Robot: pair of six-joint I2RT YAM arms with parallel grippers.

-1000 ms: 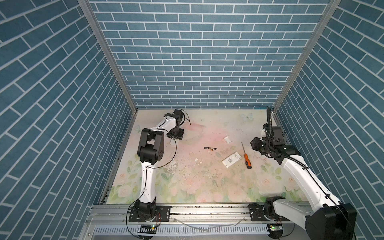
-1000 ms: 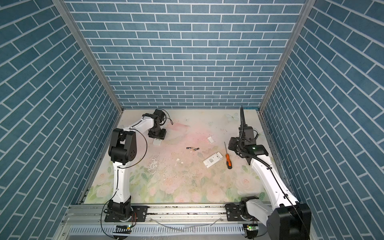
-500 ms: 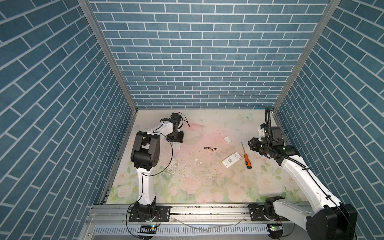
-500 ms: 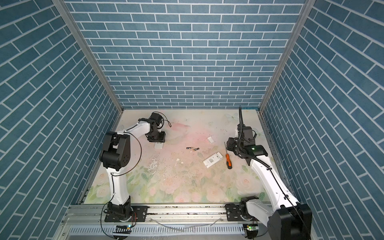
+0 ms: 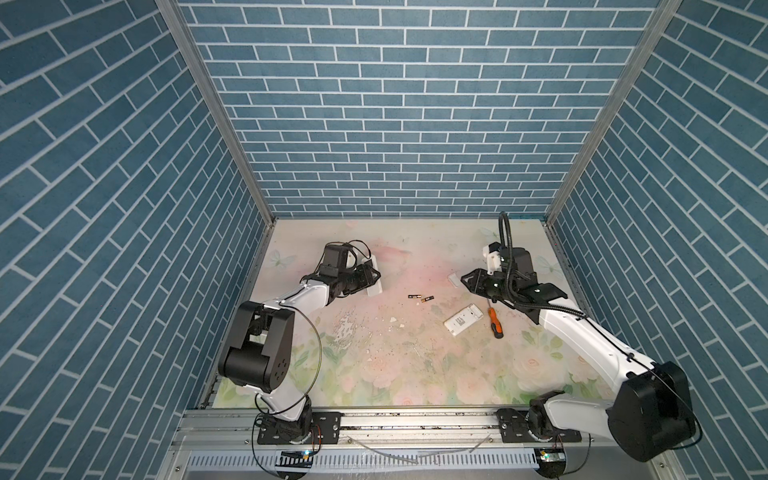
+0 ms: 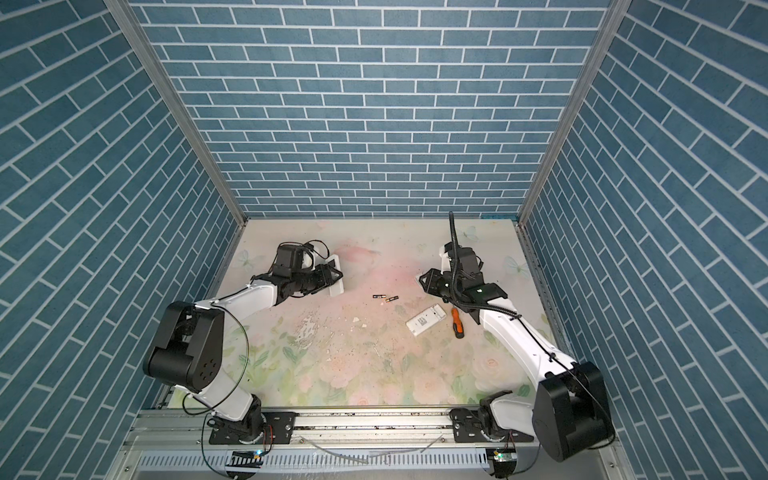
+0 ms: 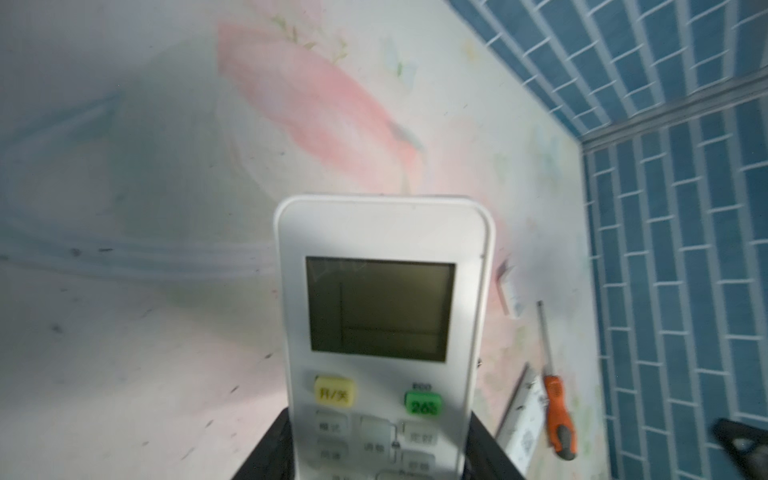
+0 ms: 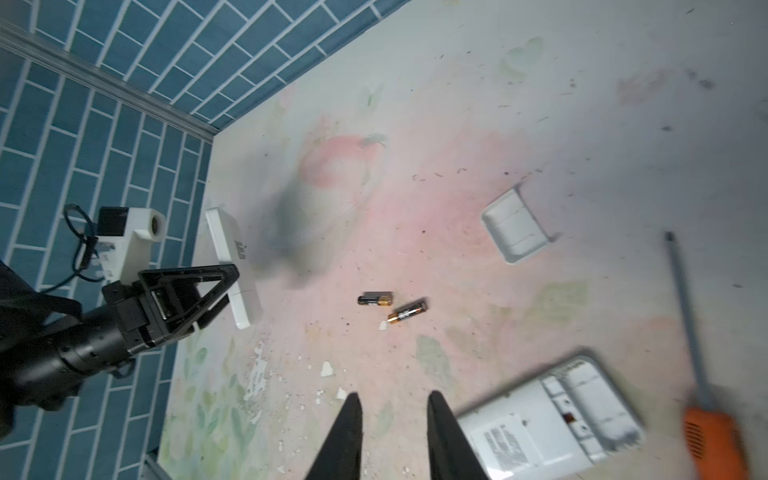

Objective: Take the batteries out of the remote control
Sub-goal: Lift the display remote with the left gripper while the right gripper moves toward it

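Pink-and-green flowered table [image 5: 374, 374] carries everything, and the coming move turns on the largest item over it. That is the held remote [image 7: 384, 332], white with a grey screen. The left gripper [image 5: 373, 277] has it by the button end, its fingers [image 7: 266, 453] pinched onto the 2 long edges. The long axis of this remote runs across the fingers, roughly from the back wall toward the front rail in both top views. Its button face looks back at the left arm, so its back faces the right gripper [image 8: 394, 399], which is well apart across the table. The right wrist view shows that back at a steep angle. A seam near the low end suggests the cover is on, but I cannot be sure. Any batteries inside are hidden.

Next in size is the opened remote [image 5: 463, 319], lying face down just beside the right gripper. Its battery bay is uncovered and looks empty. The orange screwdriver [image 5: 494, 322] lies alongside it, on the side away from the left arm. The loose white battery cover [image 8: 517, 226] rests further toward the back wall.

Smallest are the 2 batteries [image 5: 420, 297], lying near each other on the cloth between the 2 grippers, nearer the right one.

The right gripper's fingers [image 8: 345, 436] stand a modest gap apart with nothing between them. Being free, that arm is probably the one to work on the back of the held remote.
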